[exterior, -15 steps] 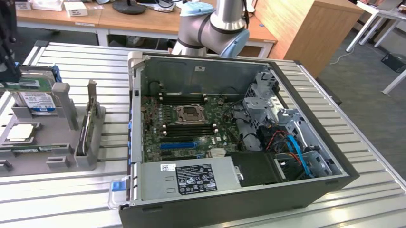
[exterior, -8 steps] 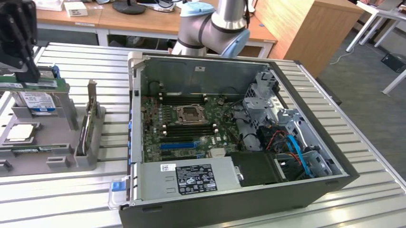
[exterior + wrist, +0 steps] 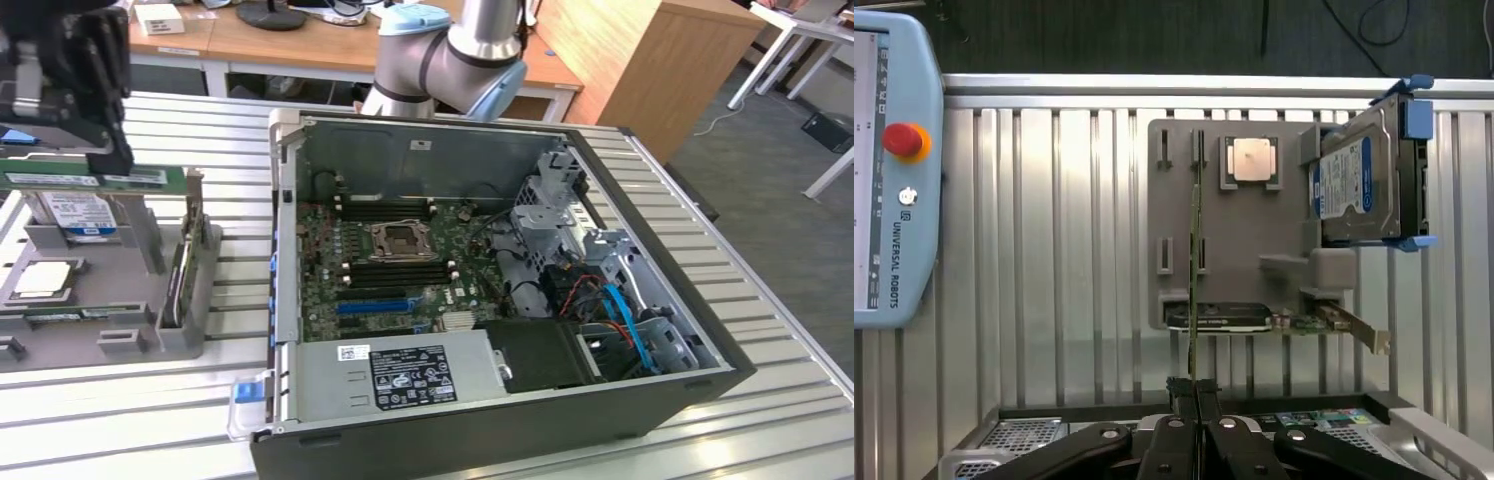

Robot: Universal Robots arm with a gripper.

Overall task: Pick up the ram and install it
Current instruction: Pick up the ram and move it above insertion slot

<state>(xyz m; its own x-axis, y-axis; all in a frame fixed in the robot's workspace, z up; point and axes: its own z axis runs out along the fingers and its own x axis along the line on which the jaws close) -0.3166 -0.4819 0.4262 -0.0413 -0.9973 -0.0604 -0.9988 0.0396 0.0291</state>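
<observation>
The ram [image 3: 91, 178] is a long green stick with a pale label. It hangs level above the grey parts holder [image 3: 154, 340] at the exterior view's left. My black gripper [image 3: 64, 150] is shut on its upper edge. In the wrist view the ram [image 3: 1195, 250] is seen edge-on as a thin line running out from between my shut fingertips [image 3: 1195, 392], over the holder [image 3: 1239, 225]. The open computer case [image 3: 441, 130] lies to the exterior view's right. Its motherboard [image 3: 400, 270] has black memory slots [image 3: 400, 212] beside the CPU socket [image 3: 400, 240].
On the holder are a hard drive [image 3: 1364, 175], a CPU chip [image 3: 1252, 160] and a taller green card with a metal bracket [image 3: 1324, 325]. A teach pendant [image 3: 894, 170] lies on the slatted table [image 3: 1064, 250]. The power supply [image 3: 400, 375] and drive cage [image 3: 587, 260] crowd the case.
</observation>
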